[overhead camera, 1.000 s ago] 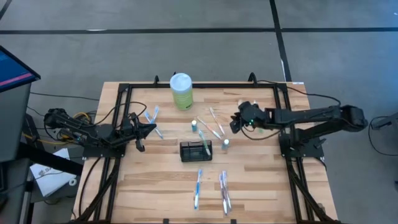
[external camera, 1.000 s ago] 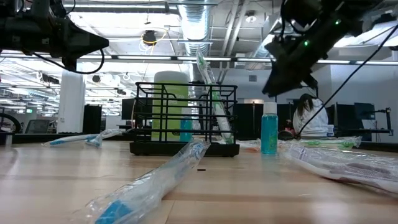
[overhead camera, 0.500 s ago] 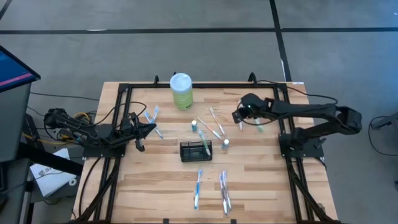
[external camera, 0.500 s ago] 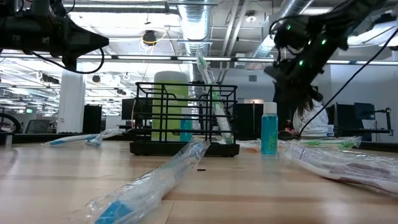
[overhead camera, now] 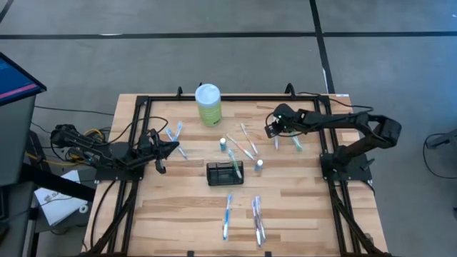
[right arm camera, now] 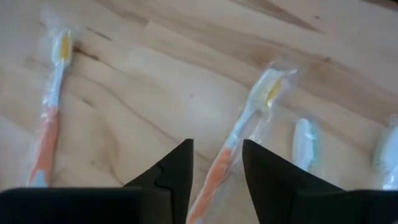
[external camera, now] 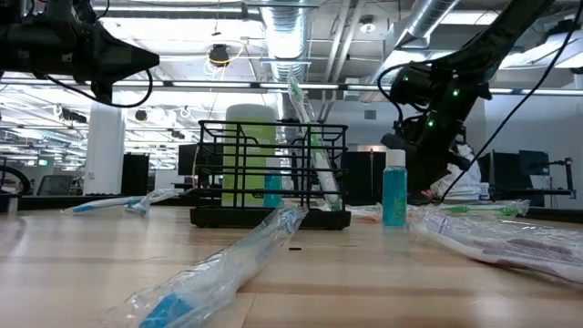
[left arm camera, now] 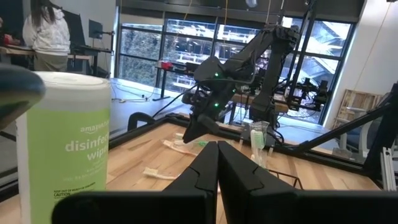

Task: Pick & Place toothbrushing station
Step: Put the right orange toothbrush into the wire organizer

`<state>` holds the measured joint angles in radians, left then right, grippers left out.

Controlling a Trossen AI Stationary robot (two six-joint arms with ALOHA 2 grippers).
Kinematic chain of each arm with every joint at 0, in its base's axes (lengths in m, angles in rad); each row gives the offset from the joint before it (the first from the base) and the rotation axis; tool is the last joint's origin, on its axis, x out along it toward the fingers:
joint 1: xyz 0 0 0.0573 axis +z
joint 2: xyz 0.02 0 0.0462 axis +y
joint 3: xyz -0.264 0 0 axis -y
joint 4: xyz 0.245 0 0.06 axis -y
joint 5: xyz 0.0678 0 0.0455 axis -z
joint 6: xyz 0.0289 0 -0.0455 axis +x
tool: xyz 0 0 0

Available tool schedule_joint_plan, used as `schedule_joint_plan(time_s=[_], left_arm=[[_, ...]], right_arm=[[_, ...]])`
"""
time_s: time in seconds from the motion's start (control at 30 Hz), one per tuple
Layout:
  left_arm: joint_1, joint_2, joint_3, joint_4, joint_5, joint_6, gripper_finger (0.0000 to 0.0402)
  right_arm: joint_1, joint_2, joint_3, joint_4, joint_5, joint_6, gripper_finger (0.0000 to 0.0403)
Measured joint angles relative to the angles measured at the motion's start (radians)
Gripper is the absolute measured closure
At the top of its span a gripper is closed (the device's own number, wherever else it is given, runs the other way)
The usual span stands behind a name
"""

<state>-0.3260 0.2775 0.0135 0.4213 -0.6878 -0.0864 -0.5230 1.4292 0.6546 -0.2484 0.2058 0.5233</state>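
The toothbrushing station (overhead camera: 225, 173), a black wire-mesh caddy, stands on its base mid-table, also in the low view (external camera: 271, 173). A wrapped toothbrush (external camera: 310, 137) leans inside it. My right gripper (overhead camera: 270, 130) is open, right of the caddy toward the far edge, pointing steeply down. In the right wrist view (right arm camera: 216, 144) its fingers stand above a wrapped orange-handled toothbrush (right arm camera: 239, 140) lying flat on the wood, not touching it. My left gripper (overhead camera: 173, 148) is shut and empty, held level above the table's left part; its closed fingers (left arm camera: 217, 149) show in the left wrist view.
A pale green wipes canister (overhead camera: 208, 103) stands at the far edge. Wrapped toothbrushes lie about the table: a second orange one (right arm camera: 50, 124), some near the front edge (overhead camera: 243, 214) and some at the left (overhead camera: 175, 135). A small blue bottle (external camera: 393, 187) stands right of the caddy.
My right gripper has swung toward the table's far edge and sunk lower, tipping further downward, over the orange toothbrushes. Nothing on the table has moved.
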Motion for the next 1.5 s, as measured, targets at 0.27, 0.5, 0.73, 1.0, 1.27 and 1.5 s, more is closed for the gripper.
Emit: schedule_joint_plan(time_s=[0.27, 0.5, 0.73, 1.0, 1.27, 1.5], left_arm=[[0.0, 0.0, 0.0, 0.002, 0.0, 0.002, 0.0401], [0.0, 0.0, 0.0, 0.006, 0.0, 0.003, 0.0401], [0.0, 0.0, 0.0, 0.007, 0.0, 0.003, 0.0401], [0.0, 0.0, 0.0, 0.008, 0.0, 0.003, 0.0401], [0.0, 0.0, 0.0, 0.009, 0.0, 0.003, 0.0401], [0.0, 0.0, 0.0, 0.013, 0.003, 0.003, 0.0401]], right_arm=[[-0.044, 0.0, 0.0, -0.003, -0.027, -0.001, 0.0211], [-0.064, 0.0, 0.0, -0.001, -0.04, -0.001, 0.0215], [-0.069, 0.0, 0.0, 0.002, -0.051, -0.001, 0.0236], [-0.069, 0.0, -0.004, 0.02, -0.052, 0.0, 0.0233], [-0.061, 0.0, -0.005, 0.013, -0.055, 0.016, 0.0228], [-0.054, 0.08, -0.003, 0.059, -0.064, 0.019, 0.0234]])
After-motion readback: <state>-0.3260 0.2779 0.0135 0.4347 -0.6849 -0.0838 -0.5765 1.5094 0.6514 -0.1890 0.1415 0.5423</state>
